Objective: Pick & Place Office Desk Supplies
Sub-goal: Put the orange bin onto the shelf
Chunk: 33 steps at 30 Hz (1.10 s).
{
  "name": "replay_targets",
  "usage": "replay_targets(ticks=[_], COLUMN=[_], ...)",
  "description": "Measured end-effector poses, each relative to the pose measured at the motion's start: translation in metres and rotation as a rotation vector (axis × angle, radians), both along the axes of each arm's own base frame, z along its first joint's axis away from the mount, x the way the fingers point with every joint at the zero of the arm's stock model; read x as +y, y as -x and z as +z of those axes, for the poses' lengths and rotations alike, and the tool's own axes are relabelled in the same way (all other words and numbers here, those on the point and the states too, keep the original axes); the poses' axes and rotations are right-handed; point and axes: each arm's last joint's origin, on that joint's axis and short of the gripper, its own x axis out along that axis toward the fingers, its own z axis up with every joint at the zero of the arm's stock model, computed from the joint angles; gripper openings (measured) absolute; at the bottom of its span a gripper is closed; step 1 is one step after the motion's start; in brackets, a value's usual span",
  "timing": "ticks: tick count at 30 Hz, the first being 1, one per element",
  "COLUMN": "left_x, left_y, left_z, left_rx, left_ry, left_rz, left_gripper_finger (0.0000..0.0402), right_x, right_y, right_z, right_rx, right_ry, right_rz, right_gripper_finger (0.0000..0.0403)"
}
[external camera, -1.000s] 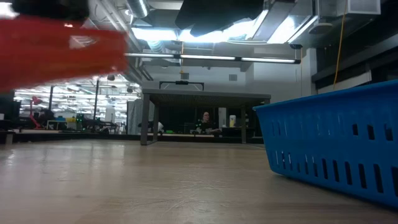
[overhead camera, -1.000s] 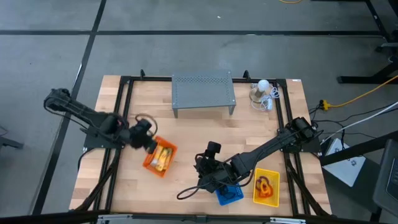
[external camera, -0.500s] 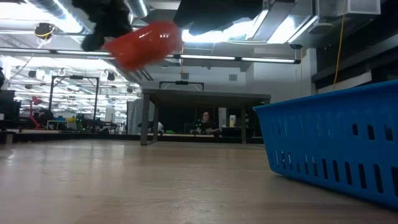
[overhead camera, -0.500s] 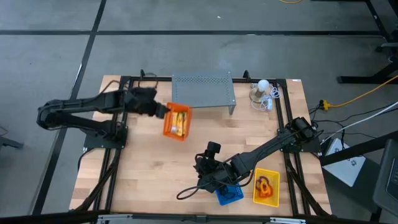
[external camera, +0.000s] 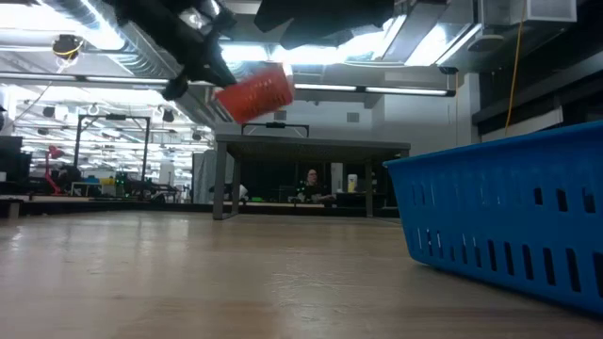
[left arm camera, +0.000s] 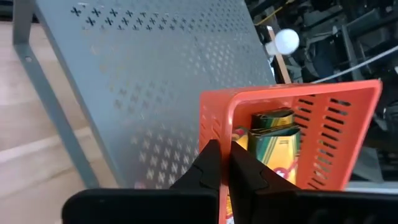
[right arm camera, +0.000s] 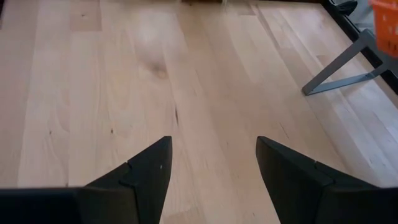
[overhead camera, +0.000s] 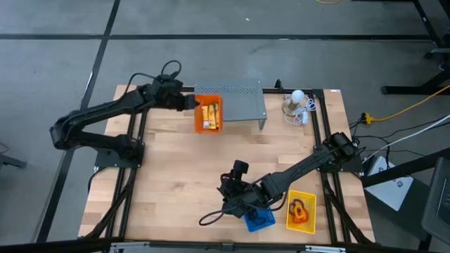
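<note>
An orange basket (overhead camera: 208, 114) holding yellow-orange packets (left arm camera: 273, 134) hangs in the air at the left end of the grey perforated shelf (overhead camera: 235, 102). My left gripper (overhead camera: 187, 102) is shut on it. In the low view the orange basket (external camera: 256, 91) is high above the table. My right gripper (right arm camera: 211, 168) is open, well above bare wood near the table's near edge, beside a blue basket (overhead camera: 259, 219). A yellow basket (overhead camera: 301, 211) to its right holds orange loops (overhead camera: 298, 209). My left gripper pinches the orange basket's side wall at its rim (left arm camera: 214, 127), one finger (left arm camera: 205, 165) outside and one (left arm camera: 249, 174) inside. The fingers come slanting down from the table's left. The basket is lifted clear and sits over the shelf's left part.
A white round bulb with a cord (overhead camera: 298, 98) lies at the far right corner, right of the shelf. The blue basket (external camera: 509, 217) fills the right of the low view. Bare wood lies in the table's middle and left (overhead camera: 162, 176). Black frame rails (overhead camera: 133, 161) run along both sides.
My left gripper has carried the orange basket up from the table's left part and toward the far edge and the right, up to the shelf's left end. The basket has turned about on the way. My right arm has kept still.
</note>
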Motion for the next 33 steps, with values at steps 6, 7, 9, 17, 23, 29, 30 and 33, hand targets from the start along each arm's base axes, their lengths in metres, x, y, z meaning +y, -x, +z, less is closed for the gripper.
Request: replay_targets(ticks=[6, 7, 9, 17, 23, 29, 30, 33], left_x=[0.035, 0.041, 0.05, 0.07, 0.077, 0.086, 0.087, 0.09], left_y=[-0.009, -0.01, -0.009, 0.001, 0.003, -0.004, -0.005, -0.007], left_z=[-0.007, -0.005, 0.001, 0.024, 0.015, 0.0, -0.002, -0.006], left_rx=[-0.03, -0.024, -0.001, 0.105, 0.162, 0.215, 0.219, 0.231], left_ry=[0.026, 0.023, 0.022, 0.042, 0.122, 0.15, 0.153, 0.168], left_rz=[0.013, 0.013, 0.017, 0.056, 0.063, 0.062, 0.063, 0.067], left_gripper_finger=[0.0004, 0.0004, 0.0004, 0.0004, 0.0004, 0.0004, 0.0004, 0.0004], right_x=[0.001, 0.001, 0.001, 0.003, 0.004, 0.004, 0.005, 0.004], right_y=[0.0, 0.0, 0.0, -0.003, -0.006, -0.006, -0.006, -0.006], right_z=[0.0, 0.0, 0.0, -0.01, -0.014, -0.014, -0.014, -0.014], right_rx=[0.003, 0.005, 0.003, 0.024, 0.027, 0.024, 0.025, 0.026], right_ry=[-0.015, -0.019, -0.02, -0.043, -0.052, -0.06, -0.062, -0.061], right_rz=[0.01, 0.014, 0.014, 0.019, 0.022, 0.026, 0.028, 0.028], right_gripper_finger=[0.0233, 0.0233, 0.0233, 0.0233, 0.0234, 0.0233, 0.0233, 0.0233])
